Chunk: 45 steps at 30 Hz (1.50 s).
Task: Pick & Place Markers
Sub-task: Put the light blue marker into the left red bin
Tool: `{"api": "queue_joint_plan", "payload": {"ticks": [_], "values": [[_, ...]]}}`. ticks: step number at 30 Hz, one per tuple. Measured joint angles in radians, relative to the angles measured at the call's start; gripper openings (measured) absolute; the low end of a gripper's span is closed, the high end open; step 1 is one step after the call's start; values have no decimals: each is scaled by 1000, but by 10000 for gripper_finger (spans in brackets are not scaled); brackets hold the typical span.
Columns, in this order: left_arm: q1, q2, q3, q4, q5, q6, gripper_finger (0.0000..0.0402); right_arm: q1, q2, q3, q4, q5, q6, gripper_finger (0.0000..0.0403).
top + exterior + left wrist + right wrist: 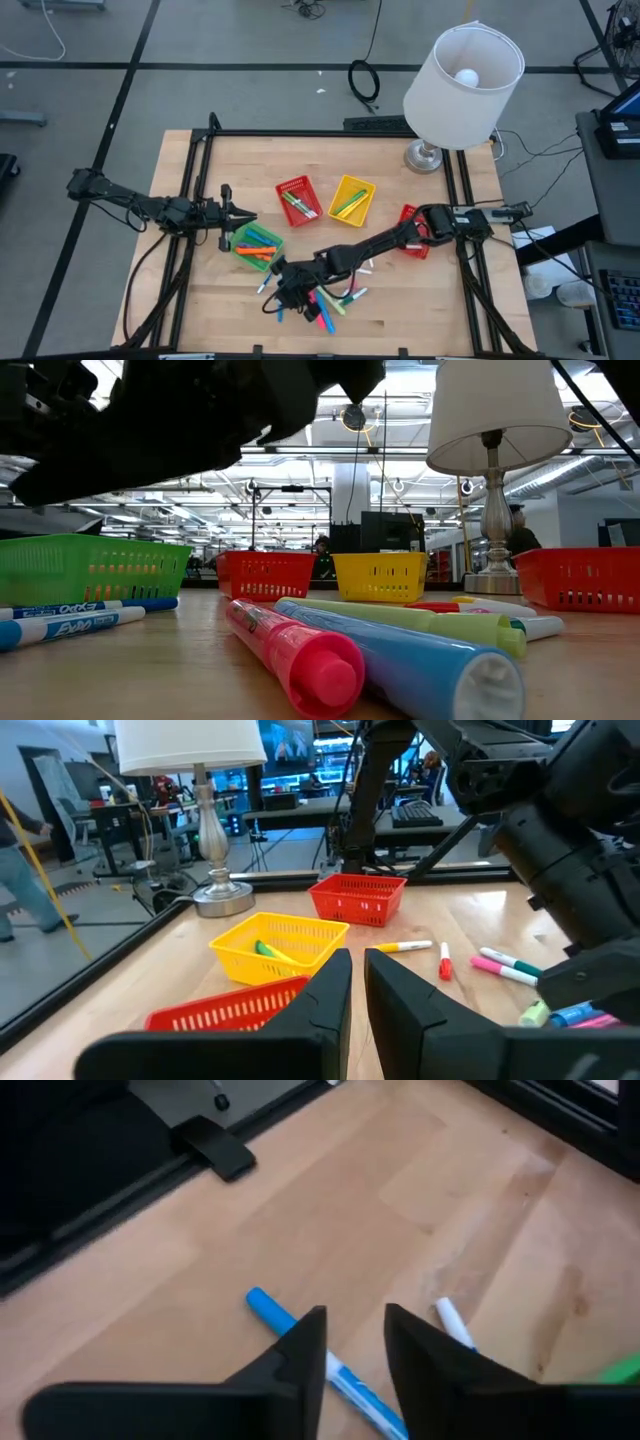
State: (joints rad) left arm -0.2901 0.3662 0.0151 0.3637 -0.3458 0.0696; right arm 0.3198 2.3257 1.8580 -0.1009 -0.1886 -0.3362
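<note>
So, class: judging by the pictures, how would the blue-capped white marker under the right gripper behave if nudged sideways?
The blue-capped white marker looks like a smooth round tube lying flat on the bare wooden table, so it would probably roll. It seems thin, so likely light and stiff. The right gripper hovers over it, fingers apart.

- I see my right gripper [355,1342] over bare wooden table [330,1190], fingers slightly parted.
- A blue marker [272,1312] lies under one finger; a white-capped marker [452,1320] lies beside the other.
</note>
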Motion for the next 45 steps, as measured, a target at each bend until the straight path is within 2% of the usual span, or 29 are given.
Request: {"api": "queue_joint_plan", "payload": {"ticks": [6,12,23,31,40,45], "values": [[0,0,0,-3,3,-8,42,-19,0,0,7,-42,-77,128],[0,0,1,-55,3,-26,42,-39,0,0,-81,-82,-184,123],[0,0,0,-72,3,-45,42,-44,26,1,-14,-86,-273,118],[0,0,1,-75,3,-52,42,-87,60,1,6,-142,-171,118],[0,0,1,-80,3,-56,42,-90,99,-2,34,-230,-162,118],[0,0,1,-83,3,-56,42,-104,103,0,31,-233,-152,118]]}}
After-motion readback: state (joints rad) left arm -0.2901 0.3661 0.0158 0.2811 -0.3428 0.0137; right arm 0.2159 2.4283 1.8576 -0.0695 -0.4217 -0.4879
